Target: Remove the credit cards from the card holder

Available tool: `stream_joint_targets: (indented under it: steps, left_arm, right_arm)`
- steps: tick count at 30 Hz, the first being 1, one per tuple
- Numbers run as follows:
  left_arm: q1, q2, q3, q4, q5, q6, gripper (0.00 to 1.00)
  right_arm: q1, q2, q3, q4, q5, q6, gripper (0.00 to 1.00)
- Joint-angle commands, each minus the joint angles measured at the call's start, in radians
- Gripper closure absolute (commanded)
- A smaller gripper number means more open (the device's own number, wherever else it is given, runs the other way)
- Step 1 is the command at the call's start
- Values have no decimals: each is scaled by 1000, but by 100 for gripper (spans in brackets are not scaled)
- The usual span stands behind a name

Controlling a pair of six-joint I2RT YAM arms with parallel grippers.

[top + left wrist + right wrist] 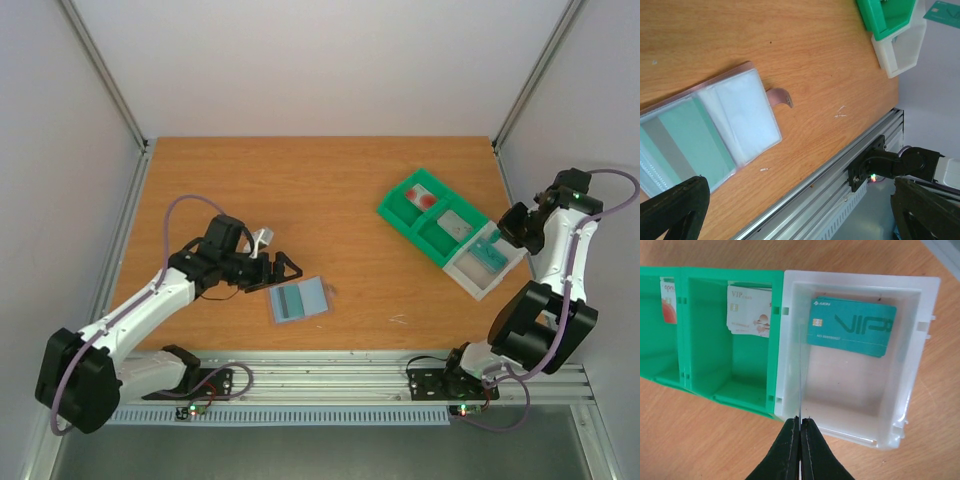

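Note:
The card holder [298,298] [747,107] lies spread open on the table, grey-blue inside up, with a teal and grey card [685,145] showing in one panel. My left gripper [283,268] [797,187] hovers open just left of it, holding nothing. A red card [668,300], a pale VIP card [749,310] and a teal VIP card [852,325] lie in separate tray compartments. My right gripper [500,232] [800,421] is shut on a thin card [800,365] seen edge-on, over the white compartment's back corner.
The tray [400,205] sits at the back right: two green compartments and a white one [920,340] at its near end. A small brown strap [780,96] sticks out from under the holder. The aluminium rail [840,165] runs along the table's near edge.

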Motion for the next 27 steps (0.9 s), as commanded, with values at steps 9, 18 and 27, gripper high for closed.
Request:
stream_joint_targets:
  steps: [9, 18, 27]
  left_arm:
    - [3, 66, 158, -93, -27, 79, 1]
    - [3, 108, 228, -116, -41, 90, 1]
    - [1, 110, 213, -53, -43, -4, 1]
  right_arm:
    - [-8, 134, 49, -56, -48, -76, 99]
    - [-8, 167, 56, -42, 15, -108, 99]
    - [-8, 282, 104, -3, -51, -140, 99]
